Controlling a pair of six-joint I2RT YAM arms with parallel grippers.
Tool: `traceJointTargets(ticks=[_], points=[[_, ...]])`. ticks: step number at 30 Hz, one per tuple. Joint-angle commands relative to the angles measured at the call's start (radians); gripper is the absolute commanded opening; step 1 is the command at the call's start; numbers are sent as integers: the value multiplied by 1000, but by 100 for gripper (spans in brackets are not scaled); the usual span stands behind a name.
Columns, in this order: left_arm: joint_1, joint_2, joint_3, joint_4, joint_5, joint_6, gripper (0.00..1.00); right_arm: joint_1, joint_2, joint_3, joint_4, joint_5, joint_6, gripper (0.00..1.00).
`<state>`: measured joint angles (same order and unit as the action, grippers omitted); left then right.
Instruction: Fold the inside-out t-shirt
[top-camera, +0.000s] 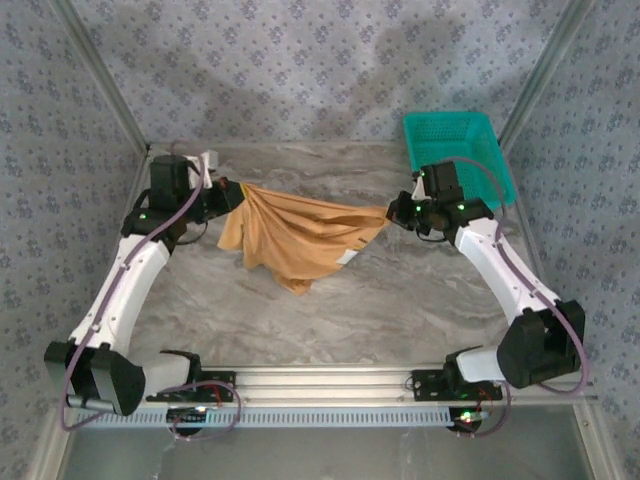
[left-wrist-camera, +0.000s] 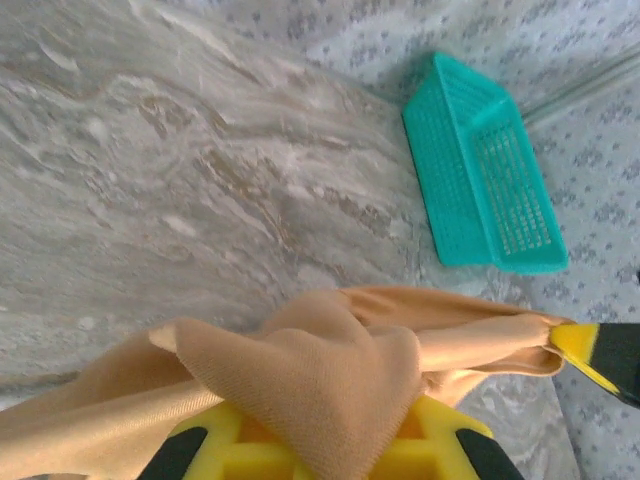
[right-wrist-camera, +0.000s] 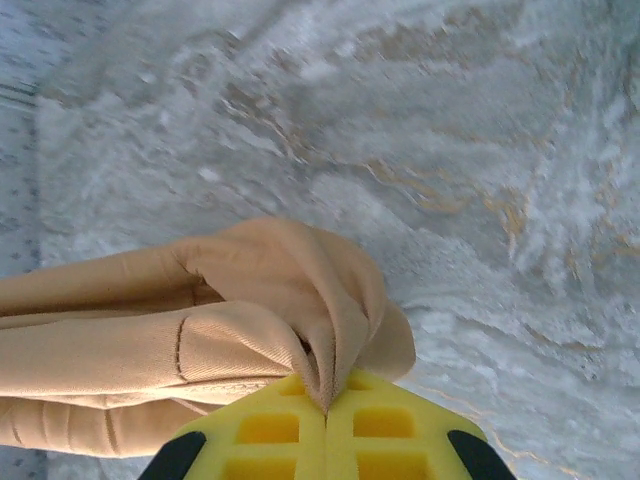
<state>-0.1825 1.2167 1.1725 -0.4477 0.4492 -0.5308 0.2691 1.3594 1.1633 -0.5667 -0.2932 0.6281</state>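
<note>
Overhead: the tan t-shirt (top-camera: 290, 235) sags mid-table, pinched by the left gripper (top-camera: 232, 195) at 10 o'clock and the right gripper (top-camera: 392, 213) at 2. The teal basket (top-camera: 455, 135) lies beyond, partly behind that arm.

Left wrist: bunched t-shirt (left-wrist-camera: 320, 370) hides the grip; the basket (left-wrist-camera: 490, 170) at 1 o'clock shows bare mesh.

Right wrist: yellow pads (right-wrist-camera: 270, 440) pressed together on a cloth fold (right-wrist-camera: 320, 340).

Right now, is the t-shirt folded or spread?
Not folded: the t-shirt hangs bunched between the left end effector and right end effector, both shut on it.
</note>
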Motion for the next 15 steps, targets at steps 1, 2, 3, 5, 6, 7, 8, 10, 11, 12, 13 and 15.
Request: traceJointTargets(ticks=[1,2,3,5,6,7,8,10,11,12,13,15], points=[[-149,184,-80,106,-40,10,0,-18,210,70,-29,120,-67,0],[-167,234,-87,122,-51,6,0,-17,251,94,-50,148,-72,0],[-178,277,-89,140,-57,-2,0,-14,283,116,-67,166,-84,9],[-188,337,-89,164,-69,-16,0,-3,308,154,-110,193,-97,39],[-190,353,-89,171,-74,-24,0,15,298,159,-126,217,-112,47],[-190,361,-92,181,-73,-28,0,41,283,157,-138,249,-120,54],[-190,364,-94,190,-72,-32,0,75,262,155,-150,286,-120,59],[-192,364,-97,203,-73,-38,0,140,239,150,-168,320,-119,62],[-192,365,-97,207,-71,-37,0,176,237,148,-168,319,-119,62],[-192,366,-96,210,-70,-40,0,210,241,145,-160,311,-121,62],[-192,366,-96,211,-68,-43,0,238,251,146,-153,307,-122,62],[-192,366,-93,213,-62,-47,3,291,281,144,-107,280,-129,61]])
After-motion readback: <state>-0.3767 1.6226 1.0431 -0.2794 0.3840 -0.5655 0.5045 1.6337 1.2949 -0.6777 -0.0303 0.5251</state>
